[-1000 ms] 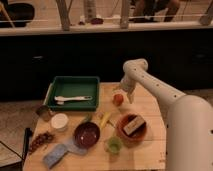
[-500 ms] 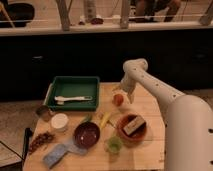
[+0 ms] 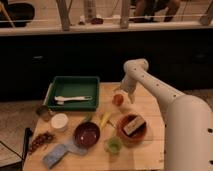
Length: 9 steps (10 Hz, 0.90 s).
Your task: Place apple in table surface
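**Item: step in hand.** Release and withdrawal, by your reading of the layout. The small round orange-red apple (image 3: 118,99) sits on the pale wooden plank table surface (image 3: 150,107), just off the right wall of the green rectangular plastic tray (image 3: 75,79). The placing looks done, or all but done.

**Item: gripper.** The two-finger gripper (image 3: 123,94) hangs just above and to the right of the apple, at the end of the white arm reaching in from the right. Its fingers are spread wide. Whether a fingertip touches the fruit cannot be told.

**Item: next move.** You will likely want a straight lift up and away towards the right. A sideways drag could set the apple rolling.

**Item: edges.** The apple lies near the far edge of the table. The tray wall blocks a roll to the left, but nothing blocks one over the back edge.

**Item: open room.**
- Bare planks run to the right of the apple and along the right side of the table.
- Toward the camera stand a yellow banana-like piece (image 3: 104,120) and a dark red round bowl (image 3: 86,134).
- Beside them are an orange-brown bowl (image 3: 120,132) holding a pale block and a small green cup (image 3: 113,145). All are well apart from the gripper.
- The room just above the apple is taken up by the open gripper.
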### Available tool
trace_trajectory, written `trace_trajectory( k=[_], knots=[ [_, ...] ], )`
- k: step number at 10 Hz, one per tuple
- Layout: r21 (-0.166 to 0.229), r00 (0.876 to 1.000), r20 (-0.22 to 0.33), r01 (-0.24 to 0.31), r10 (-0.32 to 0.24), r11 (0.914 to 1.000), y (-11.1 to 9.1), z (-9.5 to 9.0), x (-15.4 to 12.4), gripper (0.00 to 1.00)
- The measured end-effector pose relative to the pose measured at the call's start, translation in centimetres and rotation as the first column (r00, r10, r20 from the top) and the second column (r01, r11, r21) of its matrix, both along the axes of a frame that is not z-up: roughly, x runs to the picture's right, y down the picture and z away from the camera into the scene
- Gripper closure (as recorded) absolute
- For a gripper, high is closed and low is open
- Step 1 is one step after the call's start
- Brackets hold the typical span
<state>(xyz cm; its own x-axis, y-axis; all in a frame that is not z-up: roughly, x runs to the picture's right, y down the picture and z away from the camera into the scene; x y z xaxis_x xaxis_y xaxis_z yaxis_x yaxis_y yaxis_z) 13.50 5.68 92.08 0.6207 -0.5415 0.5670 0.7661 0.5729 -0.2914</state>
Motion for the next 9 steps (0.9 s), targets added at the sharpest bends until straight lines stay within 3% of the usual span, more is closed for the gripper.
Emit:
trace_trajectory(
  k=[9],
  knots=[
    [-0.013,0.998,0.045,0.043,-0.043,0.999,0.8,0.5,-1.3,0.2]
  ],
)
